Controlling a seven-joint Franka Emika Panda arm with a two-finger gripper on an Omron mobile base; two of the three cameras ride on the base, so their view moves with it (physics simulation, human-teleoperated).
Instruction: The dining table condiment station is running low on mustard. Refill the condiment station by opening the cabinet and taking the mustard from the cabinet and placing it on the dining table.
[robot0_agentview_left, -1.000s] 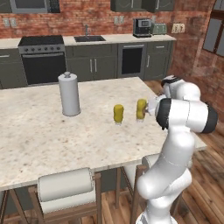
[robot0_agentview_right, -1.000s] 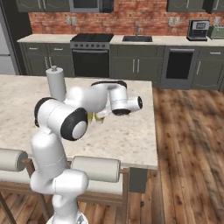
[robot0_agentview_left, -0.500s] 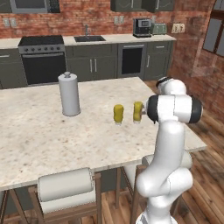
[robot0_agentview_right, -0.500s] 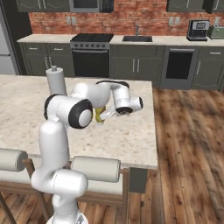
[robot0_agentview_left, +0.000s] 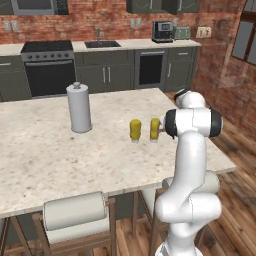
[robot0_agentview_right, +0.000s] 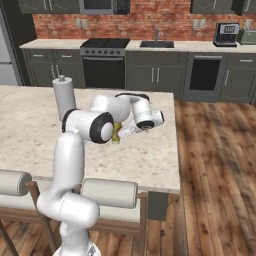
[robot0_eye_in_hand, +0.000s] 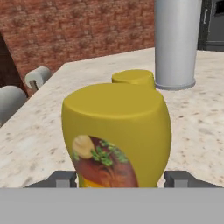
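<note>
Gripper (robot0_eye_in_hand: 118, 178): in the hand view the two dark fingertips sit low at either side of the mustard bottle (robot0_eye_in_hand: 117, 133), spread wider than its body, with a small gap showing on each side. No contact can be made out; the gripper is not pinching the bottle.

Mustard bottle (robot0_agentview_left: 155, 129): stands upright on the worktop of the dining table (robot0_agentview_left: 60, 155), toward its right end, just left of the arm's forearm in the left base view. In the right base view a sliver of it (robot0_agentview_right: 117, 132) shows between the elbow and the wrist.

Second yellow bottle (robot0_agentview_left: 135, 130): upright, just beside the mustard bottle on its left, apart from it. In the hand view its top (robot0_eye_in_hand: 133, 77) shows beyond the mustard bottle.

Paper-towel roll (robot0_agentview_left: 79, 107): upright, further left and toward the far side of the worktop, well apart from both bottles.

Stool (robot0_agentview_left: 76, 212): white cushion, tucked at the near edge of the table.
</note>
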